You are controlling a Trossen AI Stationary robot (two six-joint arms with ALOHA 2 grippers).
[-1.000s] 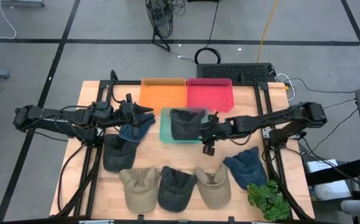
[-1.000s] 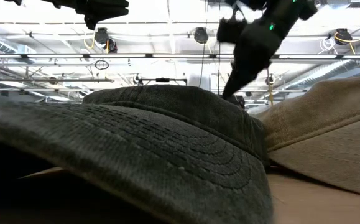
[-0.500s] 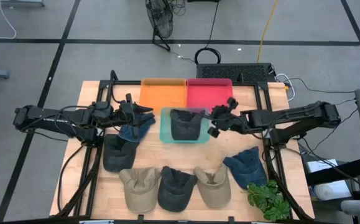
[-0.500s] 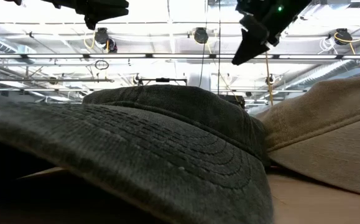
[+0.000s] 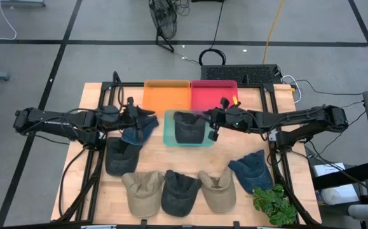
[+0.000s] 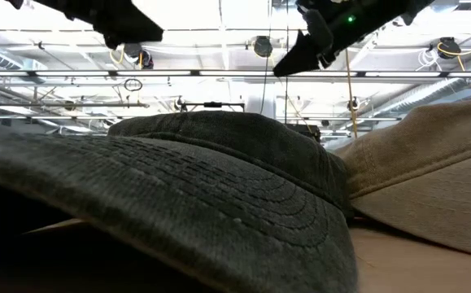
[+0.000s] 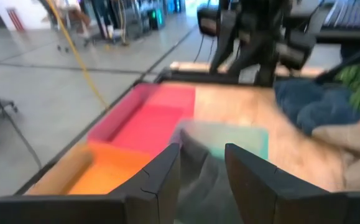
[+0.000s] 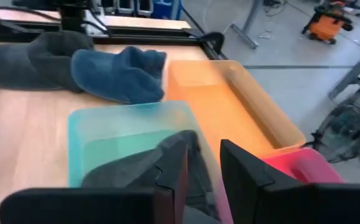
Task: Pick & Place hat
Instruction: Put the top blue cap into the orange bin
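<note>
Seven hats (image 5: 182,192): one in the teal tray (image 5: 168,135), six outside it. Right gripper (image 5: 211,122) narrow, left gripper (image 5: 144,119) apparently part-open; both empty.

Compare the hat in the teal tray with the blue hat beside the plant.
The hat in the teal tray is dark grey; the blue hat is navy. The grey hat sits inside the teal tray, the blue hat directly on the wooden table near the plant. Both are soft caps.
</note>
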